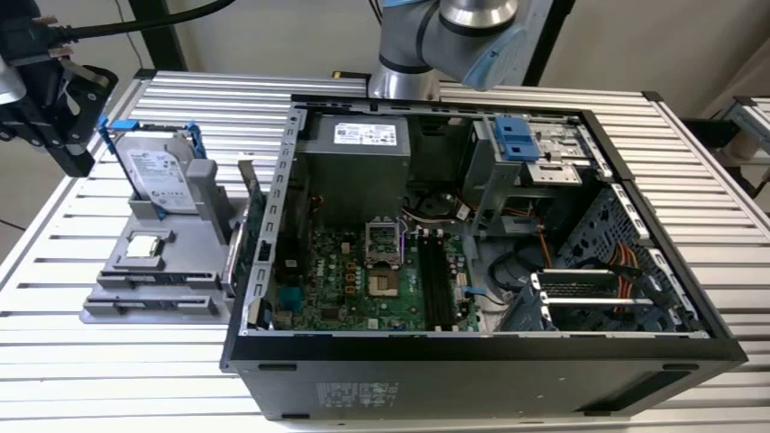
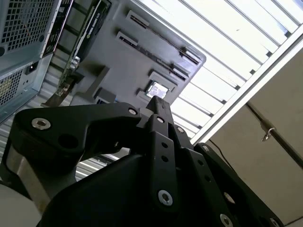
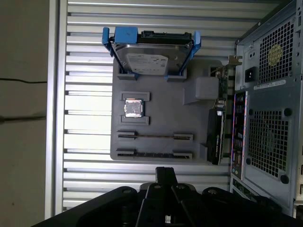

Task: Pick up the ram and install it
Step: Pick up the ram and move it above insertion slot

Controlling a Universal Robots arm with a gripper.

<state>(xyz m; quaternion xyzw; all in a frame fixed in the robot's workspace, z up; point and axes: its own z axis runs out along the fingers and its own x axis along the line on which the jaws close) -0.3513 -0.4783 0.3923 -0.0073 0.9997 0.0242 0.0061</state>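
1. Gripper [image 3: 165, 172] fingers look pressed together with nothing between them. It hangs over the table [image 3: 85, 94] just off the tray [image 3: 161, 104], well apart from the ram. If it came down like this, the tips would probably strike the stick's top edge instead of straddling it.
2. Ram [image 3: 155, 136] stands on edge in a tray slot, seen as a thin line, so nothing has been picked up yet. With so narrow a target, a small sideways error could put one finger on top of it. A grip far from its middle would likely let it tilt or jam on the way out of the slot.
3. CPU [image 3: 133, 108] lies just beside that slot on one side, and a second slot runs along the other. A widely opened finger could clip either one.
4. Card [image 3: 215, 132] stands near one end of the ram, and the hard drive [image 3: 151, 56] rises beyond the CPU. A low or slanted approach could brush them.
5. Board slots [image 1: 434, 280] sit deep inside the case [image 1: 481, 347], with cables close by. A tilted or reversed stick would probably not seat, and pressing harder could stress the board. The case rim could also catch the gripper.
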